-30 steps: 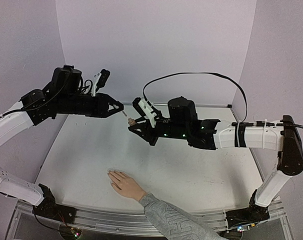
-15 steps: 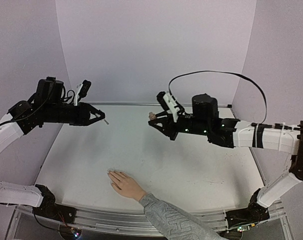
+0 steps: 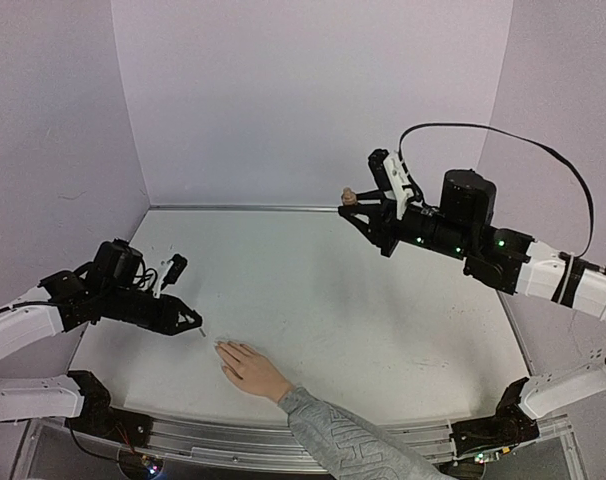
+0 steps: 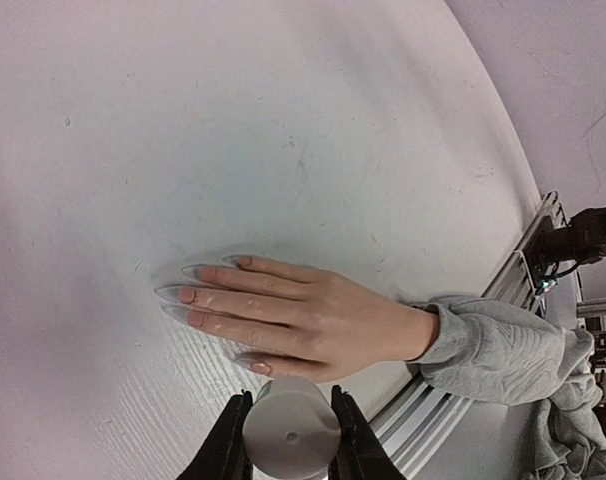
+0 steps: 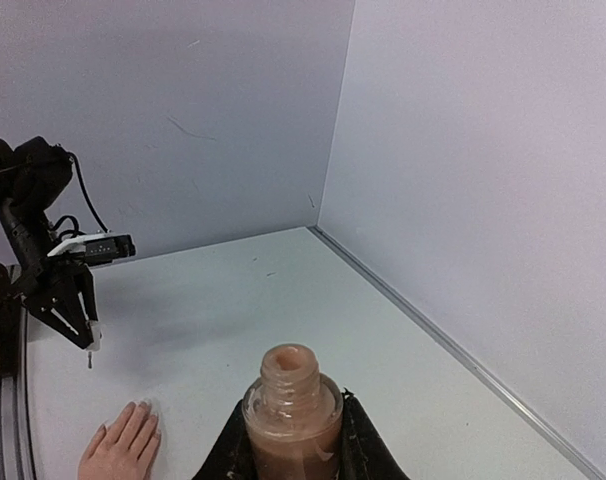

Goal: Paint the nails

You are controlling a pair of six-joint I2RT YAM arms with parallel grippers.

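A light-skinned hand with a grey patterned sleeve lies flat on the white table, fingers pointing left. Its nails are tiny here; in the left wrist view the nails look pale pink. My left gripper is shut on a white brush cap, low over the table just left of the fingertips, with the thin brush tip pointing down. My right gripper is shut on an open bottle of beige-pink polish, held high at the back right, far from the hand.
Purple walls enclose the table on the left, back and right. A metal rail runs along the near edge under the sleeve. The right arm's black cable loops above it.
My left gripper has dropped from high at the back left down to the table beside the fingertips. My right gripper has carried the bottle up and to the right. The hand has stayed still.
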